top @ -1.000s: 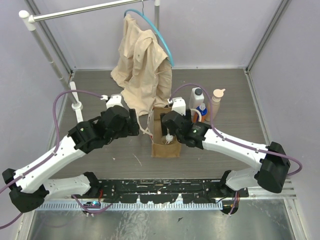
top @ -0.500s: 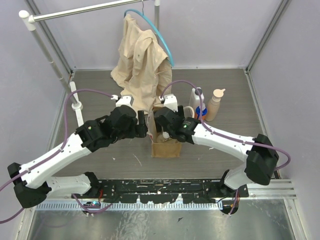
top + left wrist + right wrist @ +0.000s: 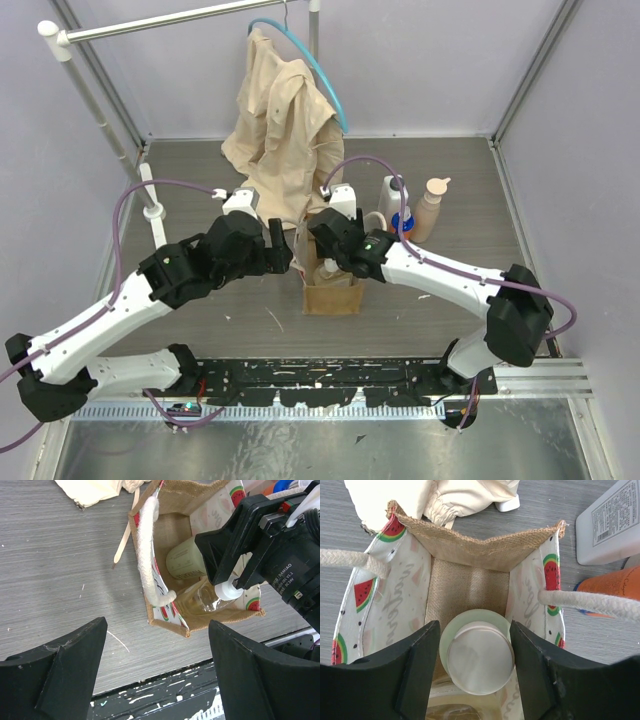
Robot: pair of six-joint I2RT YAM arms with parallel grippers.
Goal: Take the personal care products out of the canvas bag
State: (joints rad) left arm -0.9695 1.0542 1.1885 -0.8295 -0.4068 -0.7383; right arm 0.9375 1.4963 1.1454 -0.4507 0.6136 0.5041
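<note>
At frame centre, the open right end effector (image 3: 474,672) is lowered around the olive bottle (image 3: 476,656) inside the canvas bag (image 3: 470,550); the left end effector (image 3: 157,672) is held open beside it.

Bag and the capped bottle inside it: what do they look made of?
The bag looks like coarse jute, judging by its open weave, with a smooth watermelon-print lining and rope handles. The bottle looks like matte pale plastic, cap cream; its evenly smooth surface suggests so.

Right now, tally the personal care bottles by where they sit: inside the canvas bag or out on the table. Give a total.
Inside the canvas bag: 2 (pale olive bottle, small clear bottle)
Out on the table: 3 (white jug-shaped bottle, orange bottle, peach pump-top bottle)
Total: 5
</note>
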